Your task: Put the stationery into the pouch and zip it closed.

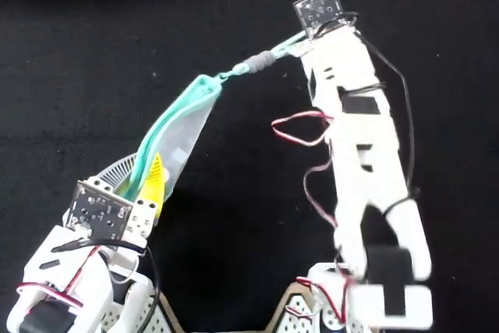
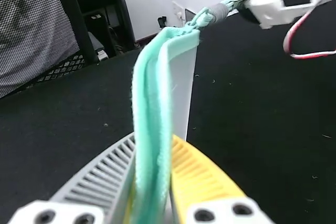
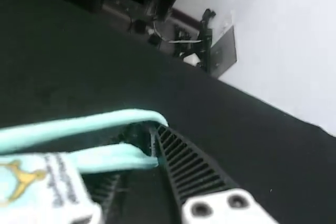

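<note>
The left gripper (image 1: pixel 146 181) is clamped on the near end of the pouch (image 1: pixel 183 126) — one grey finger and one yellow, tight on either side of its teal zip edge. The pouch stretches taut over the black table (image 1: pixel 78 76) to the right gripper (image 1: pixel 298 43), which is closed on the teal pull strap (image 1: pixel 257 62).
</note>
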